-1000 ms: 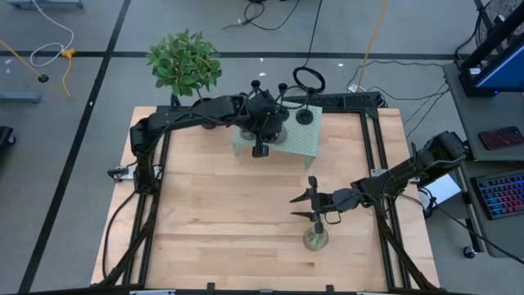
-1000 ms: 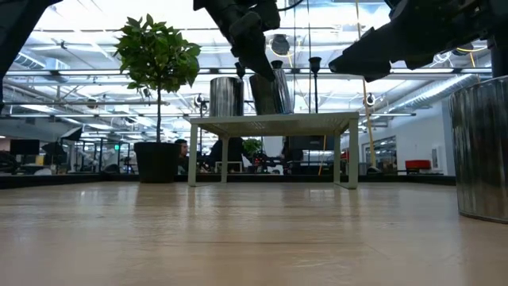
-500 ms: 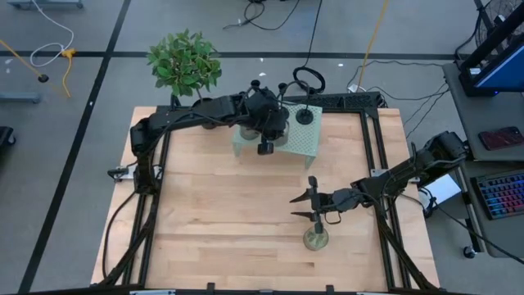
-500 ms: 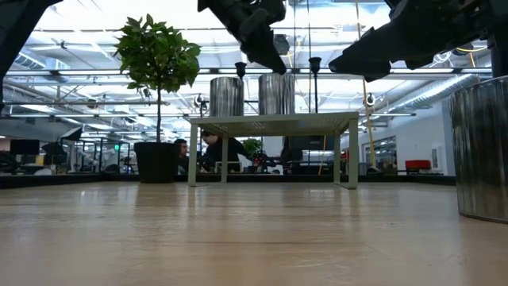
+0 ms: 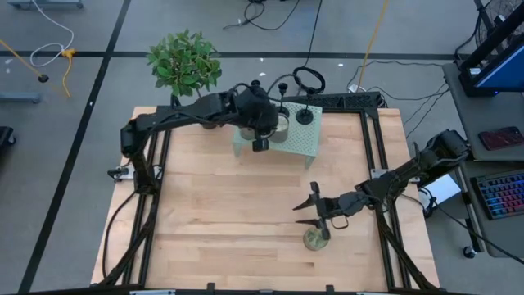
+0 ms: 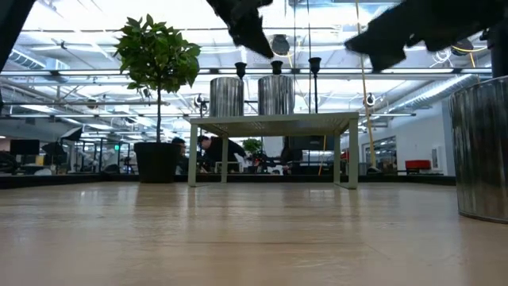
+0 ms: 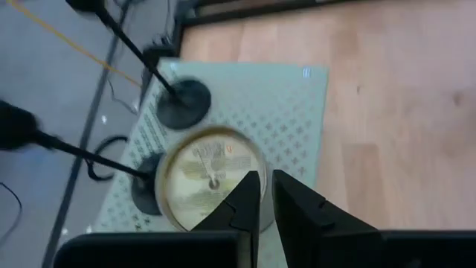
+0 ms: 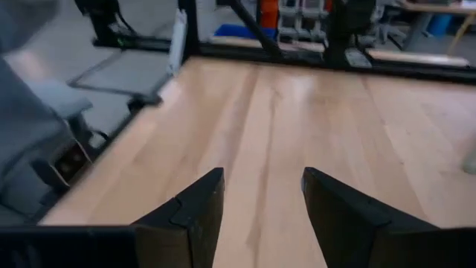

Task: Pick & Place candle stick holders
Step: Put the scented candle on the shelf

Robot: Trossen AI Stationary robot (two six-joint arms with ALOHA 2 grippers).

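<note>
While the three candle stick holders [image 6: 275, 75] stood on the pale green stand [image 5: 301, 141] at the far edge of the counter [image 5: 213, 213], you could see their thin stems and small cup tops in the low view, lined up behind two silver jar candles [image 6: 227, 96]. From above, one holder's round base [image 5: 304, 117] sat near the stand's far right corner, with another stem showing just to its left. Your left wrist camera showed two of the black bases [image 7: 183, 103] on the stand's patterned top, one just beside a jar candle [image 7: 210, 177] and the other partly behind it.

Your left gripper [image 5: 259, 144] hung over the stand's front edge, just beside the jar candles. Its fingers [image 7: 242, 205] were almost together, with only a thin slit between them and nothing held.

Your right gripper [image 5: 309, 211] was well apart from the stand, above the near right part of the counter. Its fingers [image 8: 186, 208] were spread wide with nothing between them, only bare wood ahead. A third jar candle [image 5: 316, 238] stood on the counter just beside that gripper.

A potted plant [image 5: 184, 64] stood on the counter's far edge, just left of the stand.
</note>
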